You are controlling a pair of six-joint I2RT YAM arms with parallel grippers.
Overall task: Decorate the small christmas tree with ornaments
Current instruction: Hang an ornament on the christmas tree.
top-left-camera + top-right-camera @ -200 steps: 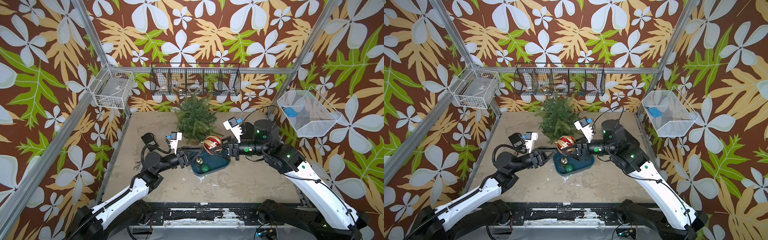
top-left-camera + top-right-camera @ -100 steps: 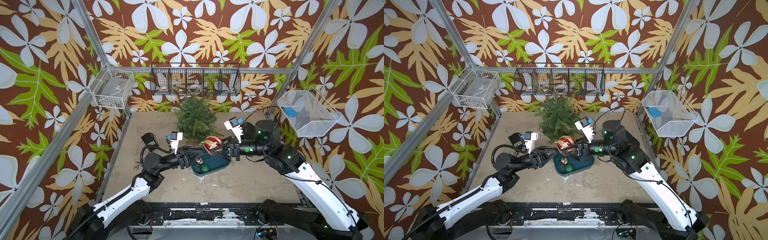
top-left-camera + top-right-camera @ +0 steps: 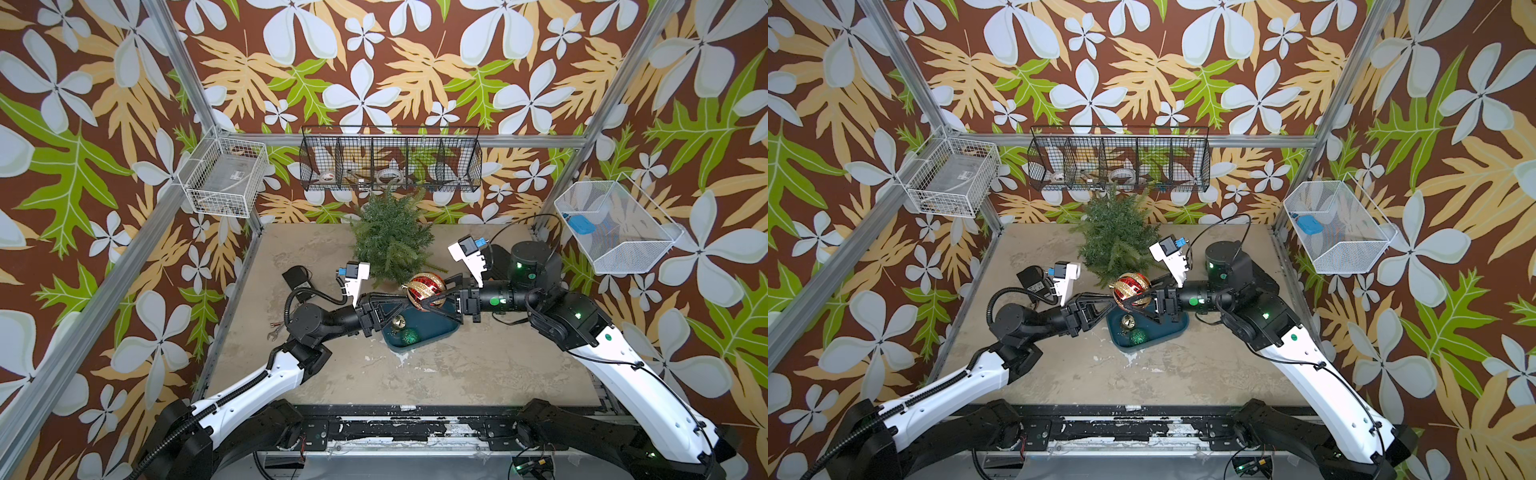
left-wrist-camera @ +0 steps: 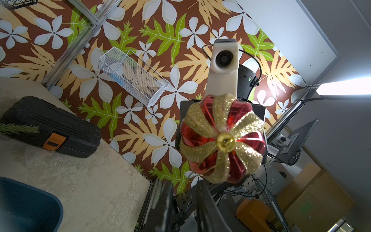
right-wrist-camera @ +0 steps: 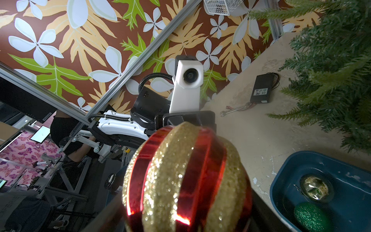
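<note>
Landmark for all positions: the blue tub [image 3: 440, 328] on the tabletop [image 3: 478, 374].

The right gripper [image 3: 430, 296] reaches in over the tub from the right and holds the striped ball [image 3: 426, 287] between its jaws, raised above the tub's far rim. The ball's gold cap [image 4: 225, 141] faces the left arm, and a thin gold hanging thread [image 4: 185, 183] trails from the cap toward that arm's fingers.

The left gripper [image 3: 402, 300] comes in from the left of the tub, its tip right at the cap side of the ball. In the left wrist view its fingers [image 4: 202, 200] stand narrow, close together around the thread; whether the thread is actually pinched cannot be told.

The gold ball [image 3: 399, 321] and the green ball [image 3: 409, 336] lie inside the tub, touching or nearly so, the green one nearer the robot.

The small christmas tree [image 3: 390, 241] stands upright just behind the tub, near the back wall, with the held ball close in front of its lowest branches.

A black case [image 4: 50, 128] lies behind and right of the tub; a black power brick [image 5: 262, 90] and a small wrench [image 5: 233, 110] lie to its left
</note>
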